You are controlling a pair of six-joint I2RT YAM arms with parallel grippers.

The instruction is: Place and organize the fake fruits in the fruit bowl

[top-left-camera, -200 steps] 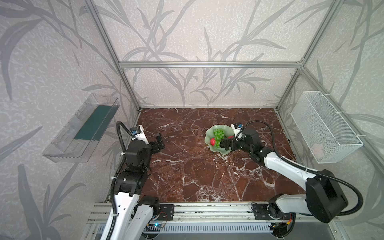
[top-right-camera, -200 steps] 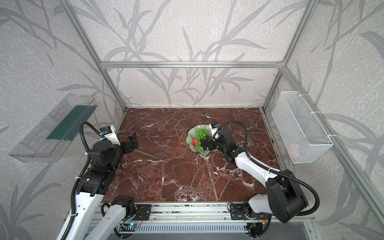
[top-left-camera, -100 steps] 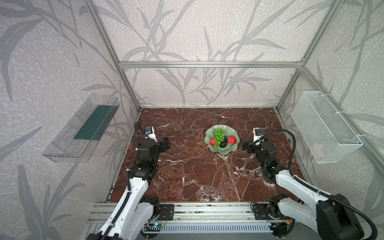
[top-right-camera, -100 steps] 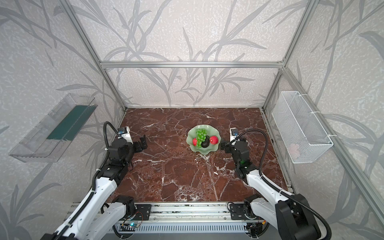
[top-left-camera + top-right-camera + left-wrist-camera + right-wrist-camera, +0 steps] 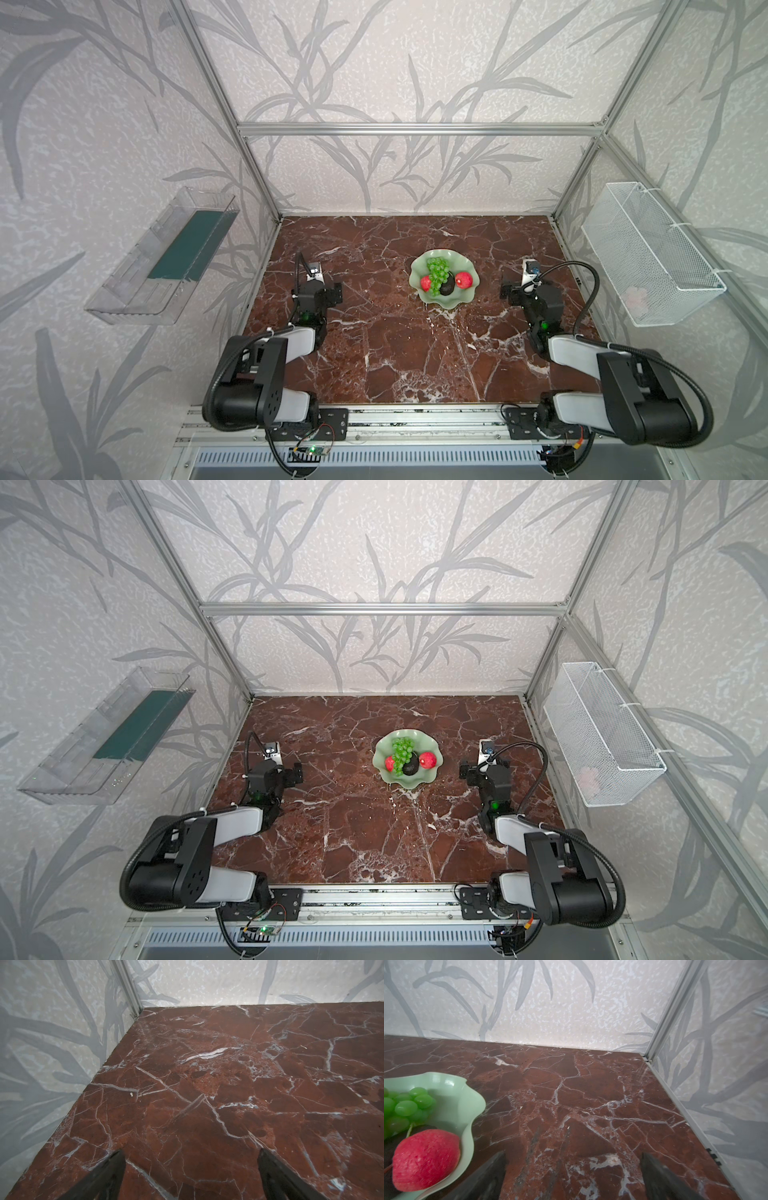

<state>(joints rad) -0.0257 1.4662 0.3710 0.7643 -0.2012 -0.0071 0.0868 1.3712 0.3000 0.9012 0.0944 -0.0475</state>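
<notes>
- Both tools are empty. The left gripper [image 5: 191,1155] shows its two dark fingers spread wide with only bare marble [image 5: 207,1095] between them, and the right gripper [image 5: 573,1157] stands equally wide over bare marble.
- In both top views the bowl [image 5: 462,259] [image 5: 428,739] lies between the two grippers. It is off the left side of the right gripper [image 5: 509,291] and near it but not touching. It is well apart from the left gripper [image 5: 330,293], on that gripper's right.
- All four fruits sit inside the bowl.
  - The grapes [image 5: 438,272] run down the middle.
  - The avocado [image 5: 447,289] sits at their near end, touching them.
  - One apple [image 5: 426,283] is on the side facing the left gripper.
  - A second apple [image 5: 464,280] is on the side facing the right gripper. The right wrist view shows it close against the rim.
- No fruit shows on the marble in the top views, so the placing step looks finished. The layout already reads as orderly, with an apple on each side of the middle pair.
- The step in hand is probably the close of the task, with both arms standing clear of the bowl.
- The next move likely calls for no grasp at all, only keeping both grippers off the rim.
- If any tidying were wanted, the right gripper is the nearer one. It would reach to its left, drop over the rim and close gently on the second apple without pushing the bowl.
</notes>
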